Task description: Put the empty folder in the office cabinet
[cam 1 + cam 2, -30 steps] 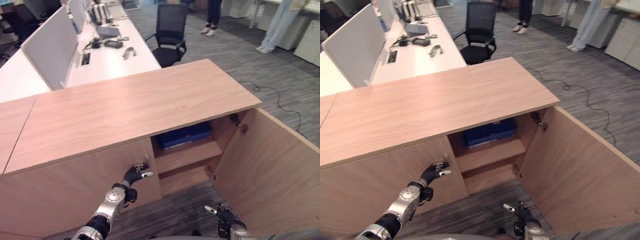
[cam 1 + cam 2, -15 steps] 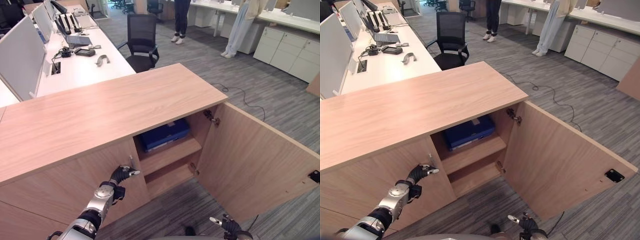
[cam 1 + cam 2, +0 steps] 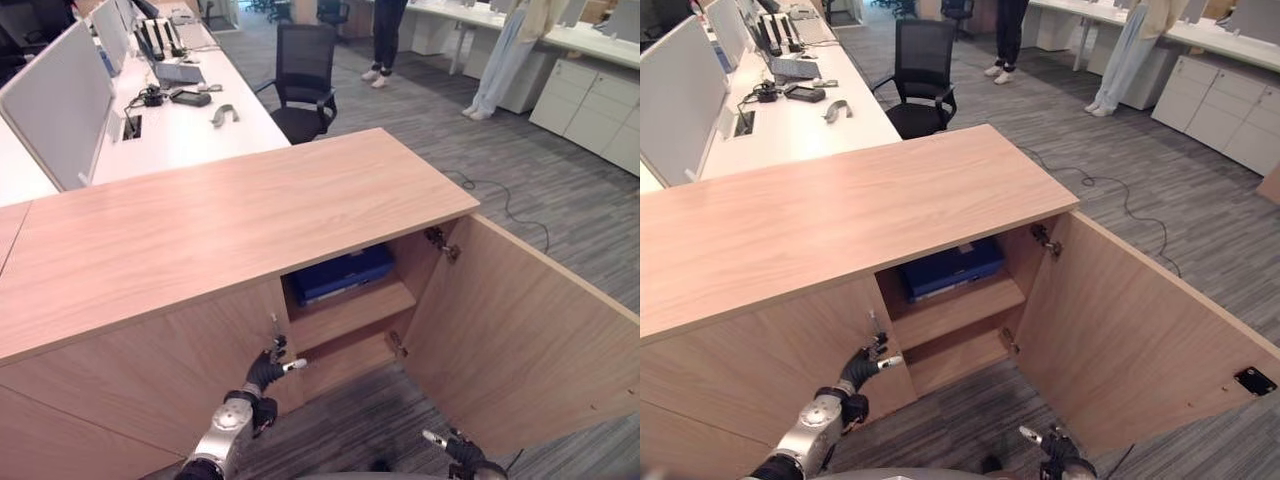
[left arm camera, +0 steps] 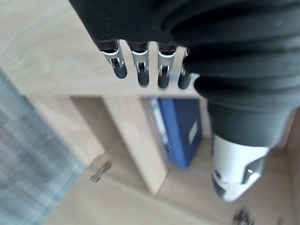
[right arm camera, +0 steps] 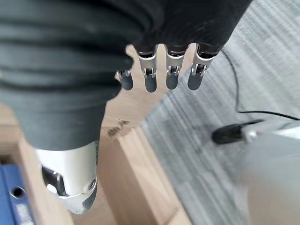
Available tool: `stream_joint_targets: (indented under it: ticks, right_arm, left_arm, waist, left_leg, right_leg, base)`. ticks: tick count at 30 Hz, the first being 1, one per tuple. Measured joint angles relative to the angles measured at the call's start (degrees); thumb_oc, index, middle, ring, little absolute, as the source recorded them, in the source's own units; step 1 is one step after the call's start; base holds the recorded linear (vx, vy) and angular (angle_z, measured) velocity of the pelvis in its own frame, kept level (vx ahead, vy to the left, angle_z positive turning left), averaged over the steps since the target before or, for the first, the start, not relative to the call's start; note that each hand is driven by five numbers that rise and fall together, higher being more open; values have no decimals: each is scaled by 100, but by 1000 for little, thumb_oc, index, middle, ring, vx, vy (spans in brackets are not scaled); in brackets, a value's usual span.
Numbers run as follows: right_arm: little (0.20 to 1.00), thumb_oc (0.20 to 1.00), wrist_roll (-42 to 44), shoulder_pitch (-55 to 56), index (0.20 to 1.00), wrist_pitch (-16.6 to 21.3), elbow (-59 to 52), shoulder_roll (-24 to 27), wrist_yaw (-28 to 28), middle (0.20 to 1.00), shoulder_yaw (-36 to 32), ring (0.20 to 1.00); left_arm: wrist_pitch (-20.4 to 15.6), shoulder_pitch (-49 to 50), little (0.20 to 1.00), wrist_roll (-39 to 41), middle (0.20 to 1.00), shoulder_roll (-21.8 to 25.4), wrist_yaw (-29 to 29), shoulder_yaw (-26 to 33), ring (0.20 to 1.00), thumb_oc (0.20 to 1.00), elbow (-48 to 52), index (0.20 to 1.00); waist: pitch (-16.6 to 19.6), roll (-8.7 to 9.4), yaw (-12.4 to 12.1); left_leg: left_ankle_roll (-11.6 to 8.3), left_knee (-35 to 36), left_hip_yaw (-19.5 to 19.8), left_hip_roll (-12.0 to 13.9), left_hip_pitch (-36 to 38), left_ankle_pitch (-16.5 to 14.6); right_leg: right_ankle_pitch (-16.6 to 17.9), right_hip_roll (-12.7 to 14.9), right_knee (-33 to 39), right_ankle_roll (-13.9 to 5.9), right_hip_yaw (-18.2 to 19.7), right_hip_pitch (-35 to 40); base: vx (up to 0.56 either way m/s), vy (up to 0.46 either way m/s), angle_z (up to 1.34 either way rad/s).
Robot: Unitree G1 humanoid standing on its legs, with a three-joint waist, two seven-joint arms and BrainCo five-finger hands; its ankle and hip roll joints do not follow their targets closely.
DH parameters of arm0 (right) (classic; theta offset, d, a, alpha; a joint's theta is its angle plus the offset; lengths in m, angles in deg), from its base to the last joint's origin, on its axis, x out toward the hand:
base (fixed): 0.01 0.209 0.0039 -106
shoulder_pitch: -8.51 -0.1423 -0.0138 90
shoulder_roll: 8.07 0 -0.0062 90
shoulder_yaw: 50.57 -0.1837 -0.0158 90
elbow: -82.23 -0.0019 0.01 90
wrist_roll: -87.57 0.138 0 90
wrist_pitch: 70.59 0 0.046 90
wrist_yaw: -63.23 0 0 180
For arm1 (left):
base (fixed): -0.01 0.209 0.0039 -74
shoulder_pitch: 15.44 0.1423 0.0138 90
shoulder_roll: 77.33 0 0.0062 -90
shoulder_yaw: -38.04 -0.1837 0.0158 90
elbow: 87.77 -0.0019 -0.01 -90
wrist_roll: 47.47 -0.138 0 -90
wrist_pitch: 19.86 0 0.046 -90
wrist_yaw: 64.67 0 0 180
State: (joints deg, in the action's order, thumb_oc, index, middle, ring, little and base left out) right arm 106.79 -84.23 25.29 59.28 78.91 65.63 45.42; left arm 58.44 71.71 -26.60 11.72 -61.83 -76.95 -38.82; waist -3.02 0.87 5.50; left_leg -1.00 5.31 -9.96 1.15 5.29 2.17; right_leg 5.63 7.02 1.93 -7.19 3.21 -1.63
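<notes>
— Office floor, grey carpet, a long wooden cabinet (image 3: 250, 220) in front. Where's the folder?

— A blue folder (image 3: 343, 274) already lies flat on the upper shelf (image 3: 352, 307) inside, behind the open door (image 3: 520, 330).

— So the placing looks done?

— I'd judge so; neither hand holds anything. The left hand (image 3: 266, 370) hovers by the closed door's edge, fingers relaxed and straight. The right hand (image 3: 1055, 447) hangs well above the floor, fingers also straight.

— What's left?

— Probably just shutting the open door, if that counts.
</notes>
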Motion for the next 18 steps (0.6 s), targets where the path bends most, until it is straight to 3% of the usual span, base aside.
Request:
stream_joint_targets:
  ticks: [1, 2, 3, 4, 5, 7, 8, 9, 11, 12, 18]
  right_arm:
    - [1000, 1000, -1, -158, 1000, 2, 22, -5, 1, 1000, 3, 1000]
    - [1000, 1000, 1, -241, 1000, 2, 64, 1, 3, 1000, 9, 1000]
    - [1000, 1000, 0, -303, 1000, 0, 77, 30, 4, 1000, 0, 1000]
    - [1000, 1000, -1, -299, 1000, -5, 102, 44, 4, 1000, 4, 1000]
    - [1000, 1000, -2, -245, 1000, -17, 106, 32, -10, 1000, 9, 1000]
    - [1000, 1000, -2, -210, 1000, -19, 103, 10, -9, 1000, 5, 1000]
    - [1000, 1000, -2, -195, 1000, -20, 108, -5, 0, 1000, 3, 1000]
    - [1000, 1000, -2, -194, 1000, -22, 113, 28, 4, 1000, 3, 1000]
    - [1000, 1000, 0, -60, 1000, -21, 104, 199, 15, 1000, 6, 1000]
    - [1000, 1000, -1, 28, 1000, -17, 101, 258, 18, 1000, 13, 1000]
    - [1000, 1000, 4, 274, 1000, -21, 110, 500, 15, 1000, 4, 1000]
  left_arm:
    - [-4, 25, 1000, -4, 1000, 80, 59, -45, 1000, 1000, 164, 1000]
    - [-4, 46, 1000, -26, 1000, 157, 114, -83, 1000, 1000, 332, 1000]
    - [-4, 53, 1000, -120, 1000, 162, 196, -66, 1000, 1000, 409, 1000]
    - [8, 85, 1000, -153, 1000, 121, 252, -19, 1000, 1000, 354, 1000]
    - [38, 124, 1000, -159, 1000, 108, 301, 5, 1000, 1000, 223, 1000]
    - [63, 236, 1000, -159, 1000, 141, 337, 83, 1000, 1000, 118, 1000]
    - [79, 276, 1000, -159, 1000, 216, 341, 99, 1000, 1000, 103, 1000]
    - [114, 293, 1000, -159, 1000, 237, 347, 196, 1000, 1000, -12, 1000]
    - [145, 492, 1000, -161, 1000, 23, 395, 267, 1000, 1000, -160, 1000]
    - [146, 536, 1000, -161, 1000, -56, 399, 271, 1000, 1000, -275, 1000]
    - [144, 432, 1000, -228, 1000, -371, 368, 393, 1000, 1000, -677, 1000]
  waist:
    - [-133, -65, -71]
    - [-214, -119, -157]
    - [-295, -213, -273]
    - [-351, -349, -334]
    - [-361, -437, -438]
    - [-320, -351, -521]
    - [-284, -248, -554]
    - [-288, -232, -514]
    - [-123, -475, -443]
    - [-66, -496, -420]
    - [130, -696, -212]
  left_leg:
    - [73, -4, -153, 94, -24, 69]
    - [69, -17, -306, 136, -62, 76]
    - [91, -17, -469, 226, -111, 65]
    - [93, -17, -515, 341, -88, 65]
    - [83, -18, -610, 443, -48, 71]
    - [11, -17, -728, 438, -27, 34]
    - [-58, -18, -778, 407, -23, 42]
    - [-229, -18, -815, 458, 0, 145]
    - [-235, -27, -851, 735, 100, 201]
    - [-236, -83, -854, 843, 133, 202]
    - [-360, -269, -844, 1100, 137, 281]
  right_leg:
    - [24, 12, -37, -59, -261, -127]
    - [-58, 131, -78, -80, -956, -204]
    - [-183, 370, -566, -26, -1833, -350]
    - [-321, 579, -1126, -45, -2286, -371]
    - [-529, 810, -1752, -162, -2415, -364]
    - [-668, 1046, -1685, -415, -2411, -61]
    - [-614, 1064, -1314, -434, -2405, 135]
    - [-683, 871, -635, -305, -2380, 486]
    - [-431, 453, -83, -122, -2220, 705]
    - [-384, 320, 92, -79, -2134, 764]
    - [-368, 65, 343, 5, -1938, 828]
  base:
    - [-195, -57, -57]
    - [-129, -63, -75]
    - [-98, -108, -64]
    - [-93, -202, -64]
    - [-73, -170, -50]
    - [-48, -151, -51]
    - [-24, -204, -42]
    - [-3, -199, -42]
    - [-7, -232, -56]
    - [-7, -199, -59]
    - [-6, -172, -21]
